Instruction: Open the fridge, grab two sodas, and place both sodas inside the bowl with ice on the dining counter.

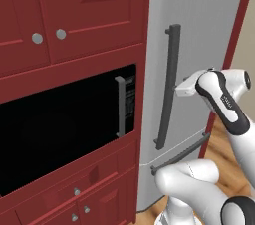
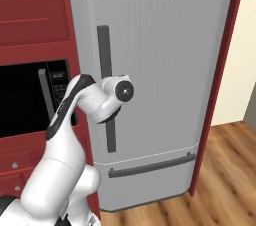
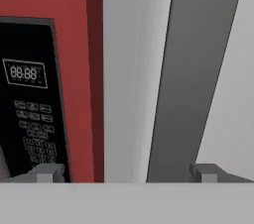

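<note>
The fridge is a tall light-grey appliance, and its door is shut. A long dark-grey bar handle runs down the door's left side. My gripper is open at the handle, about mid-height. In the hand view the bar stands between the fingertips, close to the right fingertip. In the right base view my wrist covers the fingers. The sodas, the bowl with ice and the dining counter are out of view.
A black built-in microwave sits in dark red cabinets just left of the fridge. The lower drawer's handle runs across below. A red side panel and wood floor lie to the right.
</note>
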Tool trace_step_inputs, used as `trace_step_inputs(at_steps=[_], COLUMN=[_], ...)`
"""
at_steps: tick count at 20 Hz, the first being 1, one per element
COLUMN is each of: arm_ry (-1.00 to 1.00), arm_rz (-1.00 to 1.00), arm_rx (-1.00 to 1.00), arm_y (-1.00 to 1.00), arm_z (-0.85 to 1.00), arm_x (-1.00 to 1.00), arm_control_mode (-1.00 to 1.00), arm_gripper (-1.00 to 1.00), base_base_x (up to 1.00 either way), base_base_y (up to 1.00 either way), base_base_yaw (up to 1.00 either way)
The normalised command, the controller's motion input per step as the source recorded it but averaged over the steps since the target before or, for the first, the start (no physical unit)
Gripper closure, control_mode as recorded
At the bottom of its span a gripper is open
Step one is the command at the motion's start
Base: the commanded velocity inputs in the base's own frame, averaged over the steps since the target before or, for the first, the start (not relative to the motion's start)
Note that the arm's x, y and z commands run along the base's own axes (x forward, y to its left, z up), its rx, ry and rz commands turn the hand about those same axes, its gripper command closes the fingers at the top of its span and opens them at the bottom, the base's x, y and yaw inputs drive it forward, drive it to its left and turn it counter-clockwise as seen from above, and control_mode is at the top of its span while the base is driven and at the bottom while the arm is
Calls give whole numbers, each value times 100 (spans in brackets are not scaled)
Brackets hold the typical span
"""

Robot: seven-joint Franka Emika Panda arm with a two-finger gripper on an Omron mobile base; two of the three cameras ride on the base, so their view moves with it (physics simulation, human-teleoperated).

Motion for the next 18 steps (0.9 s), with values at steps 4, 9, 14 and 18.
trace_step_inputs(at_steps=[4,9,14,18], arm_ry=[-14,-8,-4,-3], arm_rz=[5,0,0,0], arm_rx=[0,1,2,8], arm_y=[0,0,4,0], arm_z=[-1,-1,-3,0], arm_x=[0,6,15,38], arm_control_mode=[-100,-100,-100,-100], arm_gripper=[-100,-100,-100,-100], base_base_x=[0,0,0,0], base_base_y=[0,0,0,0], base_base_yaw=[0,0,0,0])
